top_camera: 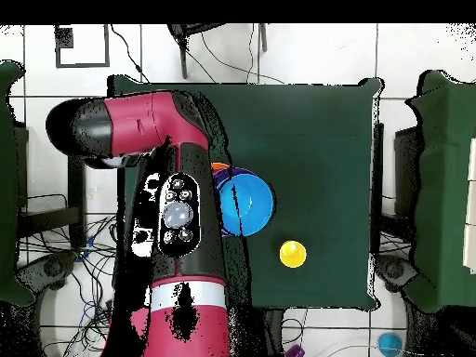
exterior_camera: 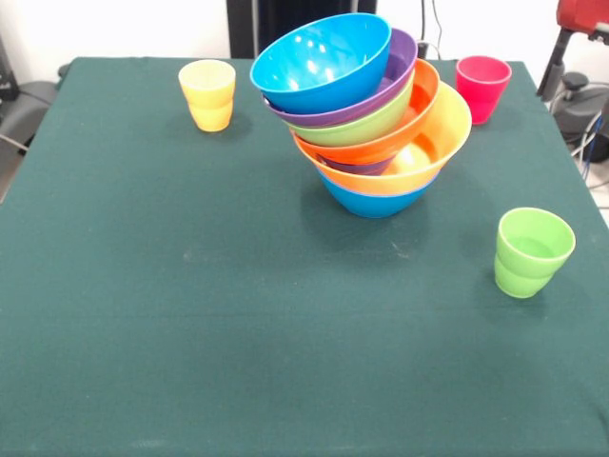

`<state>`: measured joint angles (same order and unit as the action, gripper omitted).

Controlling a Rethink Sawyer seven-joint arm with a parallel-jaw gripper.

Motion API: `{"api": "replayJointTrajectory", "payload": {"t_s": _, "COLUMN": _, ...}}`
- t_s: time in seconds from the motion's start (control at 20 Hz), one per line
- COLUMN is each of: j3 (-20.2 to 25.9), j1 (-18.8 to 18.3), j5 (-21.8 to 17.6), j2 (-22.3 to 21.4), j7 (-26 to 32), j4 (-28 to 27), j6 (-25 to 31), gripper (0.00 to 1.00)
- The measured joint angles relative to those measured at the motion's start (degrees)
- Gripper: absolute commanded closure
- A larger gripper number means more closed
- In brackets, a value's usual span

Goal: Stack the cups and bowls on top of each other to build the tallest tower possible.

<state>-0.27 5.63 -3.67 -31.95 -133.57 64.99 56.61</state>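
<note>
The tower (exterior_camera: 366,114) stands at the table's far middle and leans left. From the bottom it holds a blue bowl (exterior_camera: 373,202), the large yellow-orange bowl (exterior_camera: 433,152), an orange-red bowl (exterior_camera: 419,103), a lime green bowl (exterior_camera: 366,126), the purple bowl (exterior_camera: 401,55) and a tilted blue bowl (exterior_camera: 322,62) on top. The yellow cup (exterior_camera: 207,93) stands upright at the far left, the red-pink cup (exterior_camera: 481,87) at the far right, and the light green cup (exterior_camera: 531,251) at the right. In the overhead view I see the top blue bowl (top_camera: 244,205) and the yellow cup (top_camera: 293,253). No gripper shows.
The red and black arm (top_camera: 177,214) lies over the left part of the green-clothed table (top_camera: 316,121) in the overhead view and hides the other cups. A red arm part (exterior_camera: 582,17) shows at the front view's top right. The black pedestal (exterior_camera: 285,19) stands behind the tower.
</note>
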Motion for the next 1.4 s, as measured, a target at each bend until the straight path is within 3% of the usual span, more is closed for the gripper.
{"api": "replayJointTrajectory", "payload": {"t_s": 0.8, "j3": 0.02, "j1": -0.01, "j5": 1.17, "j2": 8.11, "j7": 0.0, "j4": -13.05, "j6": 0.8, "gripper": 0.0}}
{"api": "replayJointTrajectory", "payload": {"t_s": 1.4, "j3": 0.03, "j1": -0.83, "j5": 2.31, "j2": 10.98, "j7": 0.0, "j4": -16.17, "j6": 0.8, "gripper": 0.0}}
